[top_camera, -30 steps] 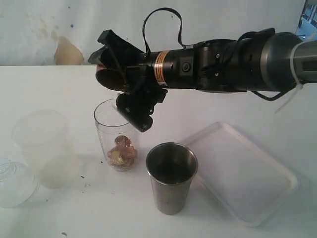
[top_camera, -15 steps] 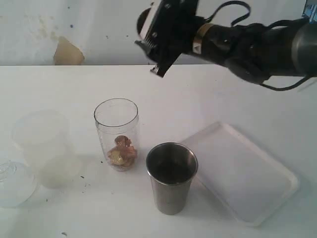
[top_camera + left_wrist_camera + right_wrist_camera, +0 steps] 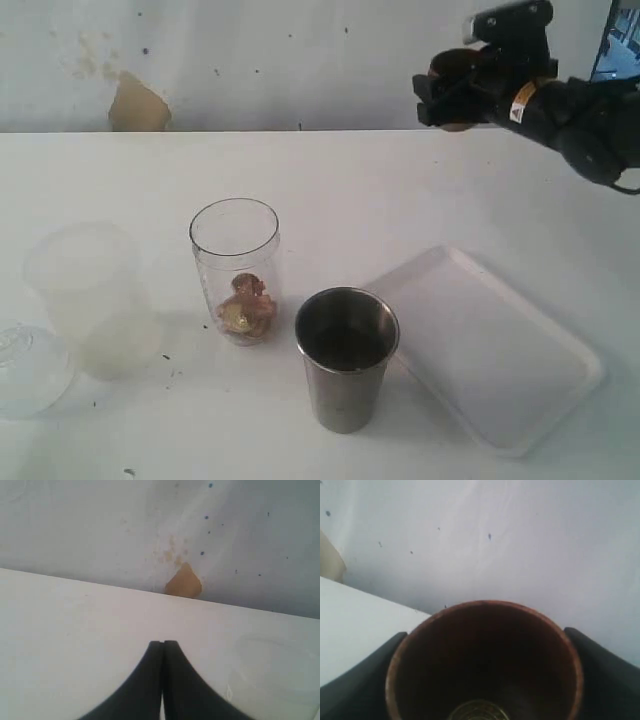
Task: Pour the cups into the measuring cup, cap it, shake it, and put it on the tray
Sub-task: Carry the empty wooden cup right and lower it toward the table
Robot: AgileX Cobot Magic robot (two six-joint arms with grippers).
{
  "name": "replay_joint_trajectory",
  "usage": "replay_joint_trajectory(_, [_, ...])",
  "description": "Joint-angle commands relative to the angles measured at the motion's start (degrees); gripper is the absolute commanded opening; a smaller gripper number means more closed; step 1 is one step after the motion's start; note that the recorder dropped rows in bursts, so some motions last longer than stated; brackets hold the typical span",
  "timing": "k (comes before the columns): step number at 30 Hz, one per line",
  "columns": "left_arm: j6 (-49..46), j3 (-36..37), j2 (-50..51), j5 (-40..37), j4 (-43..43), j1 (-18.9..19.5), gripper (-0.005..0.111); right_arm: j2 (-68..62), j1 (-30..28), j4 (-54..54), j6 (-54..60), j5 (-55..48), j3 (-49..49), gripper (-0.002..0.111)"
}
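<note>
two risks | right gripper (image 3: 460, 85) grips wooden cup (image 3: 485, 655) aloft: may drop | left gripper (image 3: 162, 680) clenched, empty | steel cup (image 3: 346, 355) crowds measuring cup (image 3: 236, 270): knock-over

colours: wooden cup (image 3: 485, 655) reddish-brown, darker inside; steel tumbler (image 3: 346, 370) brushed grey; measuring cup (image 3: 235, 245) clear (golden-brown bits at bottom); tray (image 3: 500, 360) and table (image 3: 400, 190) white; frosted cup (image 3: 85, 290) milky; left pincer (image 3: 162, 647) black; right arm (image 3: 590, 120) black, yellow label (image 3: 521, 100); wall (image 3: 300, 60) off-white, tan patch (image 3: 138, 105), dark specks.

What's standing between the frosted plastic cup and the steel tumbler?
The clear measuring cup, with brownish pieces at its bottom, as the exterior view shows.
</note>
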State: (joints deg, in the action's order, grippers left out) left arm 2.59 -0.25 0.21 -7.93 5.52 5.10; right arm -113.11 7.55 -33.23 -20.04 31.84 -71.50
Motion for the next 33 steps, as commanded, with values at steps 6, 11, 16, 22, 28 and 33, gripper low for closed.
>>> replay_joint_trajectory(6, [0.33,0.25,-0.21,0.61,0.01,0.22,0.0,-12.87,-3.03,0.5,-0.35,15.09,-1.79,0.0])
replay_joint_trajectory(11, [0.31,0.25,-0.21,0.84,0.01,0.22,0.0,-19.62,-1.21,0.04,-1.1,19.94,-5.14,0.0])
replay_joint_trajectory(16, [0.08,0.25,-0.21,1.07,0.01,0.22,0.0,-22.85,1.19,0.04,-1.1,18.26,-8.37,0.0])
replay_joint_trajectory(22, [-0.05,0.25,-0.21,1.07,0.01,0.22,0.0,-23.57,3.73,0.37,0.06,17.56,-8.85,0.0])
replay_joint_trajectory(28, [-0.05,0.25,-0.21,1.07,0.01,0.22,0.0,-23.57,3.83,0.37,1.89,14.71,-9.33,0.0])
replay_joint_trajectory(33, [-0.05,0.25,-0.21,1.07,0.01,0.22,0.0,-23.57,3.83,0.22,1.89,15.16,-9.63,0.009])
